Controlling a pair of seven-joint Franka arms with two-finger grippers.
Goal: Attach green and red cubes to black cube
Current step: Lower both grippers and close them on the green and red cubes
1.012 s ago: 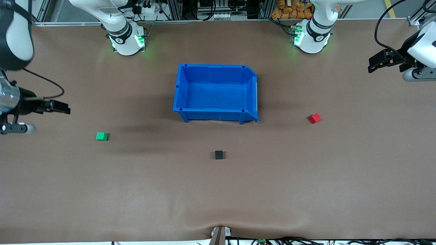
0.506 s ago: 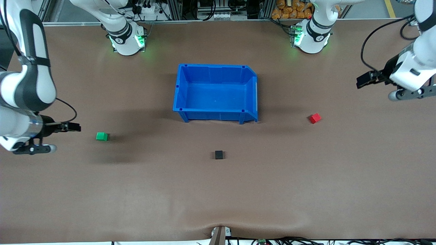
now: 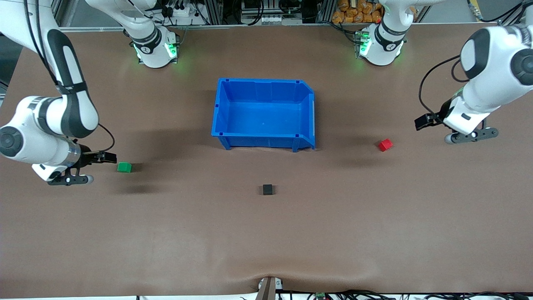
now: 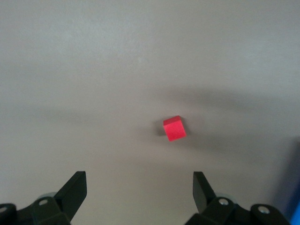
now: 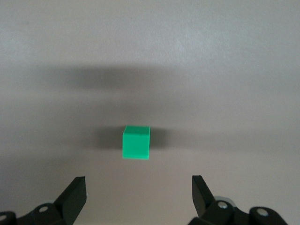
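Two open end effectors, right (image 3: 109, 157) near green cube (image 3: 124, 167), left (image 3: 421, 123) near red cube (image 3: 385, 144).

Table: I see a brown mat (image 3: 266, 233) covering it.
Edge: aluminium framing (image 3: 258, 12), cables (image 3: 354, 295).

right end effector (image 3: 109, 157) moved in beside green cube (image 3: 124, 167), left end effector (image 3: 421, 123) drawn nearer red cube (image 3: 385, 144)
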